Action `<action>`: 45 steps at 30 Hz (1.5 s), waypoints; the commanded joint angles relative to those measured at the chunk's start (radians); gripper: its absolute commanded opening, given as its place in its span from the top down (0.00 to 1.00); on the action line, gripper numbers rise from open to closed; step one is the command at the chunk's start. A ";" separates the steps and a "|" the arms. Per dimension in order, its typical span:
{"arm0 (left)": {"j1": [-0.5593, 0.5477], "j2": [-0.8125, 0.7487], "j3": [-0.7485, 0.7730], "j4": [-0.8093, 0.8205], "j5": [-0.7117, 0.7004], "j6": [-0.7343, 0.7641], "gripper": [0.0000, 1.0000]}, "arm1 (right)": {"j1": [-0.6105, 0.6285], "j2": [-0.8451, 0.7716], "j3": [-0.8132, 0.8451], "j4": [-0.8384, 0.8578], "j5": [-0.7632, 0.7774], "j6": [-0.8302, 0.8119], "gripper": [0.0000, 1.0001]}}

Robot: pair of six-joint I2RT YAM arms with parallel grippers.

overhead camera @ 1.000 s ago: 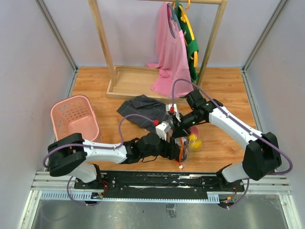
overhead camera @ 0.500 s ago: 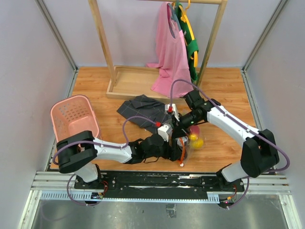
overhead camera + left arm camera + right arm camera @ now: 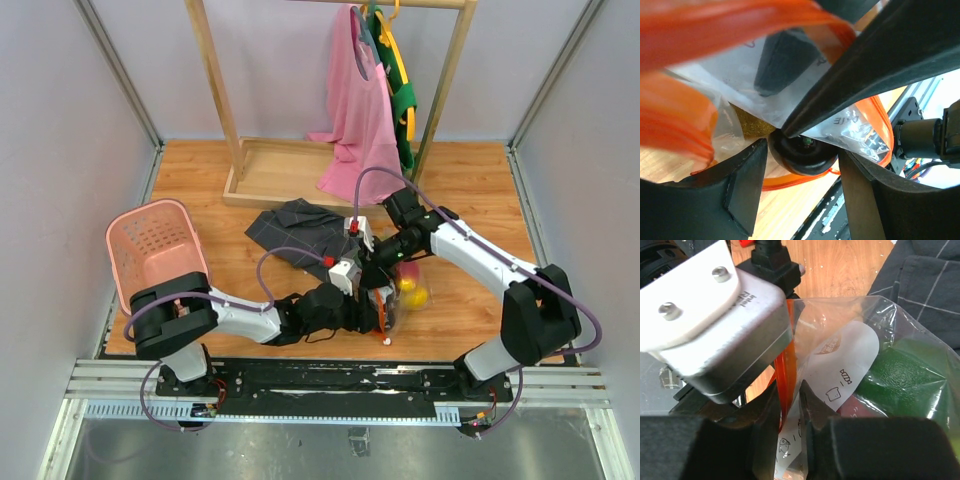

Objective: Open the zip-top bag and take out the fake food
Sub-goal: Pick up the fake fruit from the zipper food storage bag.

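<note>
Bag position: the zip-top bag (image 3: 388, 303) lies on the worktop (image 3: 480, 190) near its front edge, between your two arms. The grey checked cloth (image 3: 290, 225) is just behind it.
Fake food: the fake food (image 3: 412, 292) shows yellow and red through the plastic in the top view. A dark green piece (image 3: 900, 375) sits beside the white label (image 3: 840, 360). Nothing looks to be out of the bag yet.
Right claw: the right claw (image 3: 791, 397) is narrow and closed on the bag's lip. The orange zip strip (image 3: 785, 372) runs between its fingers.
Left claw: the left claw (image 3: 800, 165) has its jaws wide and is set in the bag's mouth. A dark rounded thing (image 3: 802, 150) lies between the tips. You cannot tell whether it is fruit or whether the pads touch it.
Step, judged: mouth held open, first fruit being sought.
Risk, lip slip: the right grip looks thin, so a sideways tug could free the strip. The mouth would then collapse onto your left claw.
Risk, film pinch: closing the left jaws here may trap plastic along with the fruit. You would lift the whole bag instead of emptying it.
Risk, roll-off: glossy round fruit may squirt out of the jaws and roll toward the front edge.
</note>
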 commanded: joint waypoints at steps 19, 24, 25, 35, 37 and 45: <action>0.041 -0.071 -0.107 0.170 -0.010 -0.008 0.28 | -0.098 -0.200 0.028 -0.112 0.241 -0.205 0.60; 0.064 -0.088 -0.093 0.173 0.025 -0.001 0.24 | -0.082 -0.097 0.044 -0.133 0.259 -0.183 0.74; 0.070 -0.086 -0.092 0.175 0.030 -0.003 0.24 | -0.072 -0.079 0.050 -0.132 0.283 -0.170 0.76; 0.096 -0.041 -0.036 0.131 0.041 -0.009 0.19 | -0.057 0.003 0.062 -0.145 0.315 -0.129 0.87; 0.101 -0.024 -0.013 0.102 0.046 0.001 0.19 | -0.055 0.013 0.068 -0.157 0.283 -0.131 0.88; 0.104 0.013 0.064 -0.047 0.019 0.022 0.14 | -0.053 0.061 0.088 -0.196 0.188 -0.135 0.93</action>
